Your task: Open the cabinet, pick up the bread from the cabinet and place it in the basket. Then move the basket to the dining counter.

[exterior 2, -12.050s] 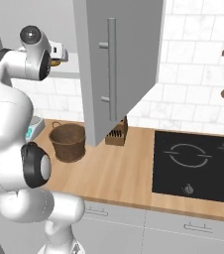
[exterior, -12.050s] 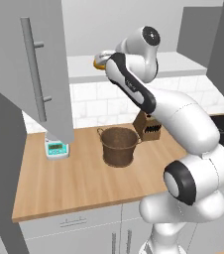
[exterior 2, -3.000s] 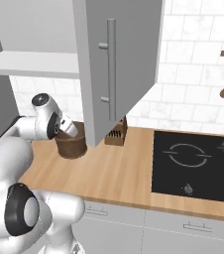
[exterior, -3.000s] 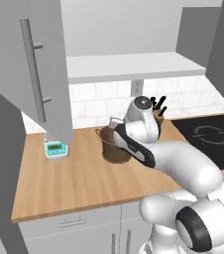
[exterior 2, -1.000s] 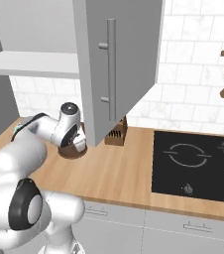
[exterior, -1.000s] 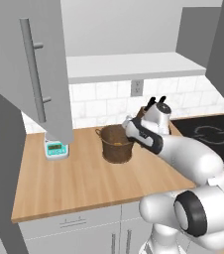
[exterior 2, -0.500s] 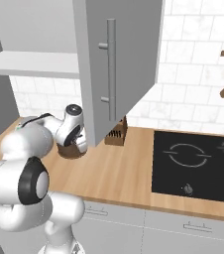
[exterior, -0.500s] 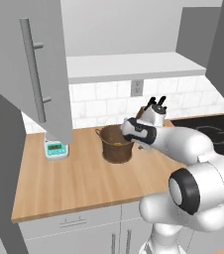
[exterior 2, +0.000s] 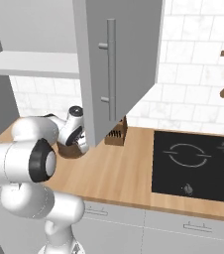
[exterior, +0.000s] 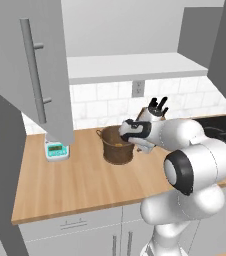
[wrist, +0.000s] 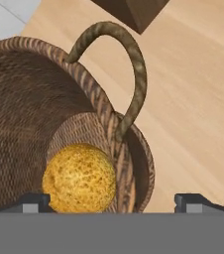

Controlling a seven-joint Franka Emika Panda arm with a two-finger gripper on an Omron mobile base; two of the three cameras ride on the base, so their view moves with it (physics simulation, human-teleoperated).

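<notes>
Wooden desk (exterior: 80, 185) carries the basket (exterior: 117, 148), bread (wrist: 79, 184) already inside — the claw (wrist: 111, 201), open, has dropped to its rim for 1 lift.

Arm folded low, hand out in front of me.
My gripper (wrist: 112, 201) stands wide open, nothing between its fingertips (wrist: 33, 201). My forearm lies almost level, wrist bent so my hand (exterior: 135, 134) points downward; my elbow bulges forward just above my base.
</notes>
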